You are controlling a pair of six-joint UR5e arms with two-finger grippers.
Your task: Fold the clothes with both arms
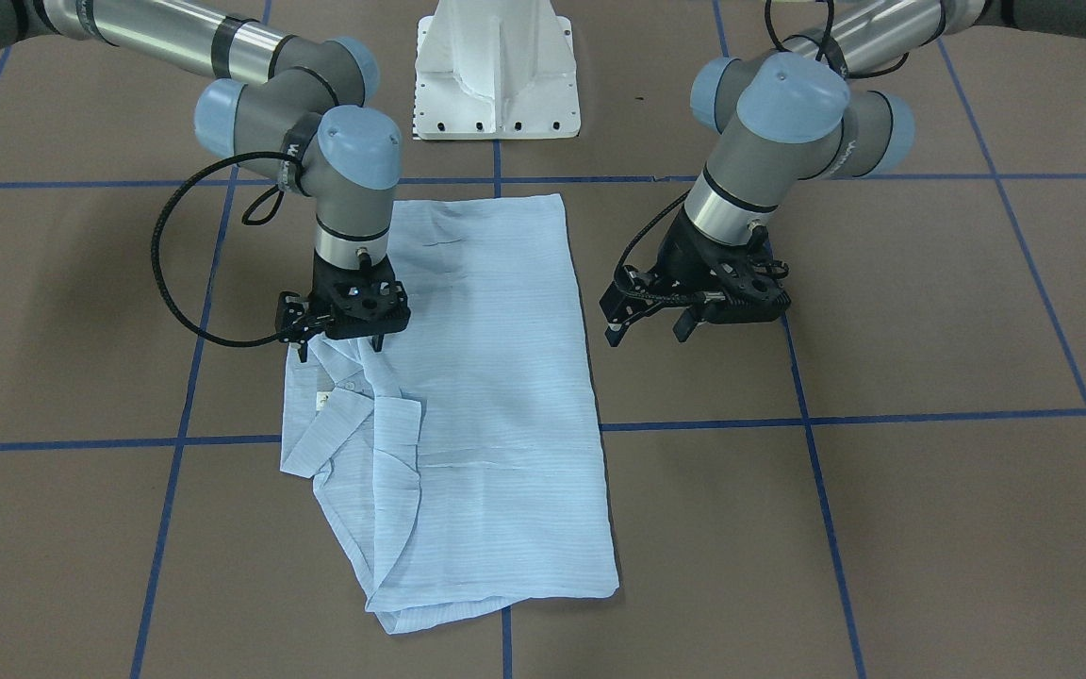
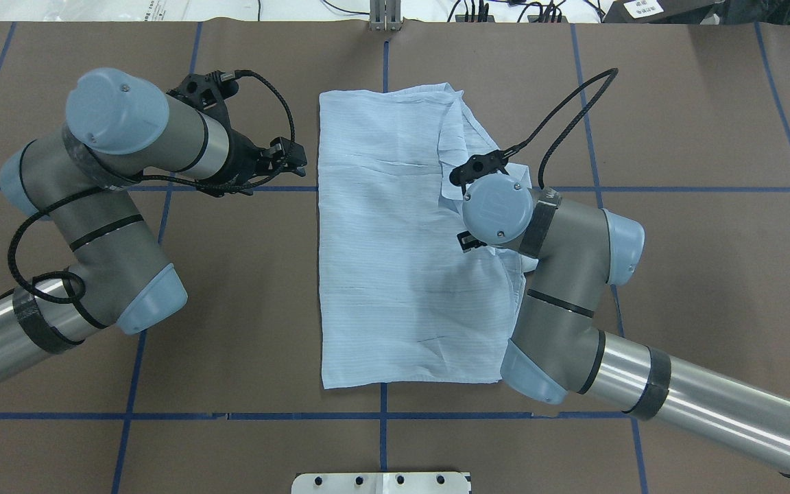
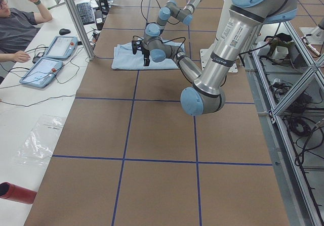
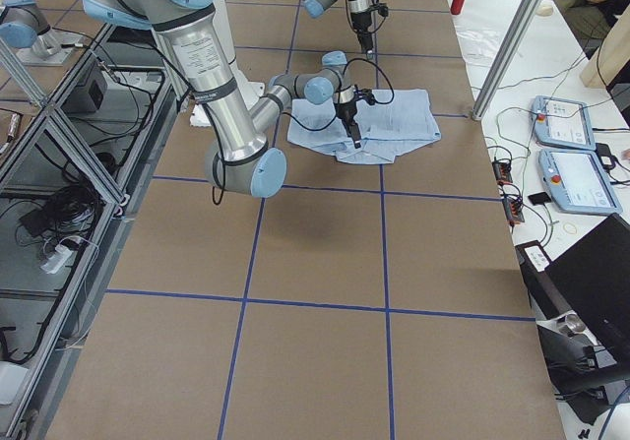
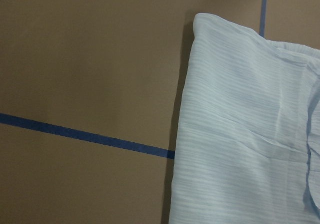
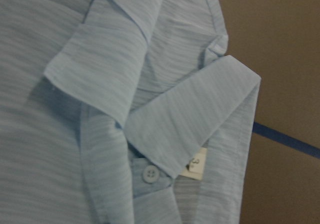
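The pale blue striped shirt [image 1: 496, 377] lies folded into a long rectangle at the table's middle, seen too in the overhead view [image 2: 381, 261]. Its collar [image 6: 190, 124], a white button [image 6: 150, 174] and a label [image 6: 196, 166] fill the right wrist view. My right gripper [image 1: 340, 347] stands open directly over that collar side, fingertips at or just above the cloth. My left gripper [image 1: 649, 330] hangs open over bare table, a short way off the shirt's opposite long edge [image 5: 185, 134]. Neither wrist view shows fingers.
The white pedestal base [image 1: 496, 66] stands at the robot's side of the table. Blue tape lines [image 1: 882, 417] cross the brown tabletop. A seated person [image 3: 20, 26], two tablets [image 3: 48, 59] and a red cylinder [image 3: 15, 191] are along the far table edge.
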